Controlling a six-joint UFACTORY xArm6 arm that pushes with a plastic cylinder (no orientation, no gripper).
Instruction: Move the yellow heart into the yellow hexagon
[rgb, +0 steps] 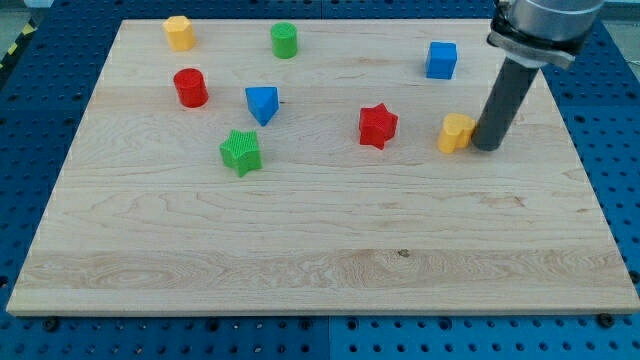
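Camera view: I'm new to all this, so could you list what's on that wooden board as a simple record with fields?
surface: wooden board
my tip: against the yellow heart's right side
yellow heart: right of centre
yellow hexagon: top left corner
green cylinder: top, left of centre
blue cube: top right
red cylinder: left
blue triangular block: right of the red cylinder
green star: below the blue triangular block
red star: left of the heart
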